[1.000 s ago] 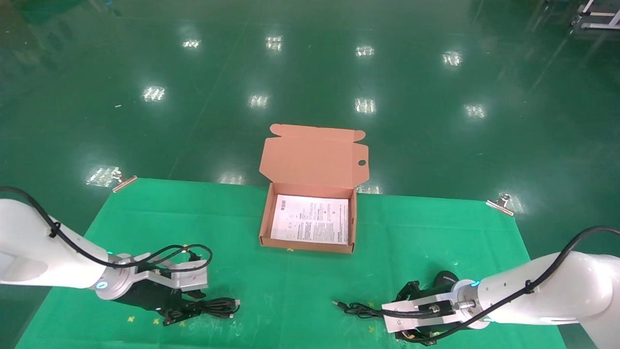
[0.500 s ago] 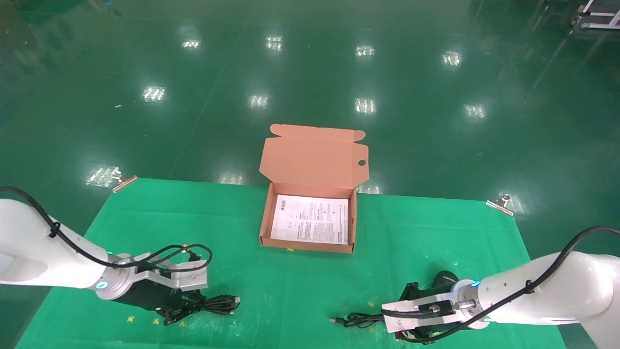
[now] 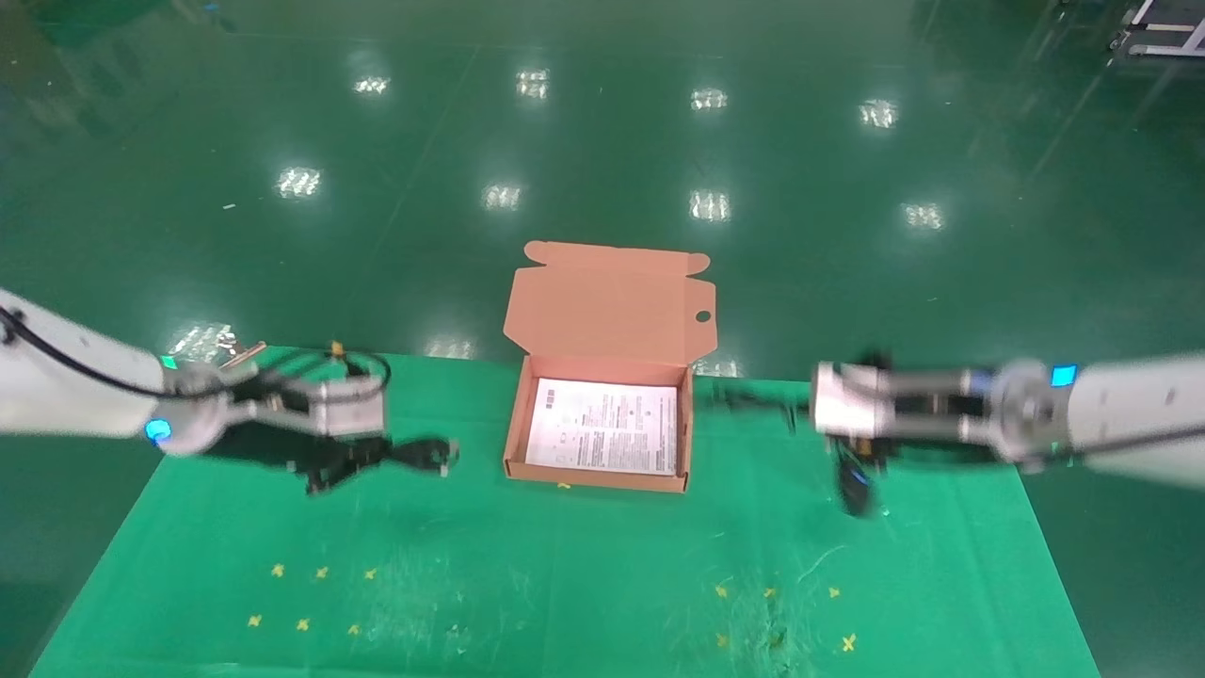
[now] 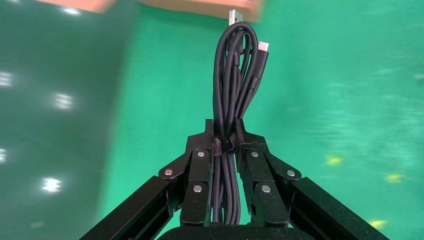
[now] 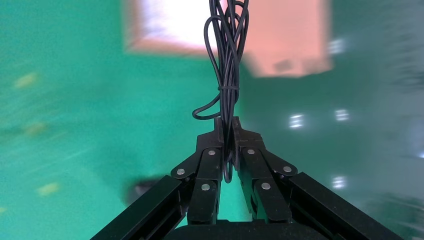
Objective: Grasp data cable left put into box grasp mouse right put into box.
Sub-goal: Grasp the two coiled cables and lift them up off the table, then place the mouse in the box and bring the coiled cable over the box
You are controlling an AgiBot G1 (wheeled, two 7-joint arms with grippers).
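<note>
My left gripper [image 4: 224, 145] clamped the data cable [image 4: 235, 80] between closed jaws; my right gripper [image 5: 226, 135] pinched the mouse's cord [image 5: 227, 55], mouse [image 3: 855, 490] dangling below.

Left end effector [image 4: 226, 145]: black fingers clamped tight on the bundle at its strap.
Data cable [image 4: 235, 75]: black coil held above the green bench [image 4: 325, 90], silver USB plug at the far end.
Box [image 4: 200, 6]: orange edge beyond the plug.

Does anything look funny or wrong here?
Yes. The right gripper pinches only the thin cord, so the mouse dangles below it, beside the box. The left gripper holds the data cable neatly.
</note>
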